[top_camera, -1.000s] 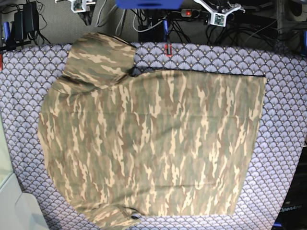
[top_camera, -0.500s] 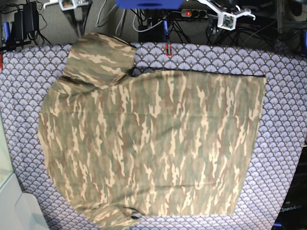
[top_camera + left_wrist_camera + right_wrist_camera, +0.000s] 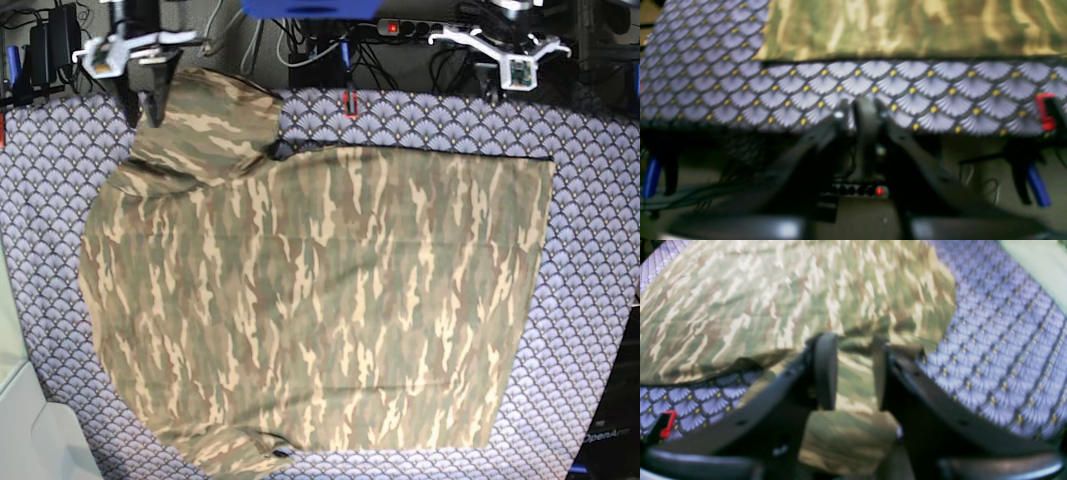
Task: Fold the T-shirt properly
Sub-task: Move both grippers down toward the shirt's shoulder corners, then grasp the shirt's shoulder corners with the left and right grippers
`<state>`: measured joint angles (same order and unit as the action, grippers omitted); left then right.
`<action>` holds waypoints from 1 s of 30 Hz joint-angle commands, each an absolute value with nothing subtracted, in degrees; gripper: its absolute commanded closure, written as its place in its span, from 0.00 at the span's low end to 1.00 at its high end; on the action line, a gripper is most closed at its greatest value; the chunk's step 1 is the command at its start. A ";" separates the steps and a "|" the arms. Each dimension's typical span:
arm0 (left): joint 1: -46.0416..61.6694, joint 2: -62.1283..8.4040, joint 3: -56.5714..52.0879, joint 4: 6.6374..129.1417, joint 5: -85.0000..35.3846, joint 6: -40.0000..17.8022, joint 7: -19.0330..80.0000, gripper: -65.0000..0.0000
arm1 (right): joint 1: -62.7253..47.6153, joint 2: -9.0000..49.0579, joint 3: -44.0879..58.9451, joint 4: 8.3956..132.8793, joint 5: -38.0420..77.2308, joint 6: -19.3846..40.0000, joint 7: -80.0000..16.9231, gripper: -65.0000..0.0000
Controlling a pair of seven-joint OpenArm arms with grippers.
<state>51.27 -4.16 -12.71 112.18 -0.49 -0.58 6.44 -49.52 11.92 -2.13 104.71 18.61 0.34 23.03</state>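
Your camouflage T-shirt [image 3: 320, 300] lies spread flat over most of the purple scallop-patterned tablecloth [image 3: 600, 300], one sleeve reaching the table's far edge. Your right gripper [image 3: 143, 108] hangs over that sleeve, its jaws parted with camouflage cloth showing between them; you cannot tell whether they touch it. Your left gripper [image 3: 864, 111] sits beyond the far edge, clear of the shirt's hem, jaws only narrowly apart and empty. Both wrist views are blurred
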 commanded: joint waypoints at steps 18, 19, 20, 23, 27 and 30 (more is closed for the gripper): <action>30.20 -7.25 -24.75 109.05 -7.08 -0.40 22.11 0.62 | -39.34 21.05 -1.89 105.63 43.12 0.75 0.40 0.61; 28.70 -8.84 -25.54 109.05 -10.77 -0.40 25.45 0.62 | -38.81 20.35 -1.19 105.63 43.12 0.75 -0.40 0.61; 27.74 -10.33 -26.15 109.05 -14.73 -0.40 28.26 0.62 | -38.29 19.47 -0.48 105.45 43.12 0.75 -1.10 0.61; 26.33 -14.99 -28.18 109.05 -23.96 -0.40 33.45 0.62 | -38.02 16.75 2.68 105.45 43.12 0.75 -4.35 0.61; 26.68 -16.48 -28.88 109.23 -26.77 -0.40 34.59 0.62 | -36.00 16.22 5.58 105.54 43.21 2.86 -10.68 0.61; 28.18 -16.40 -28.79 109.32 -25.36 -0.40 34.51 0.62 | -35.91 16.13 9.71 105.63 43.21 10.86 -15.25 0.61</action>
<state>28.29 -15.81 -28.47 108.16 -25.28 -0.21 35.83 -35.46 15.51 9.28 104.77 42.89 11.00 -16.69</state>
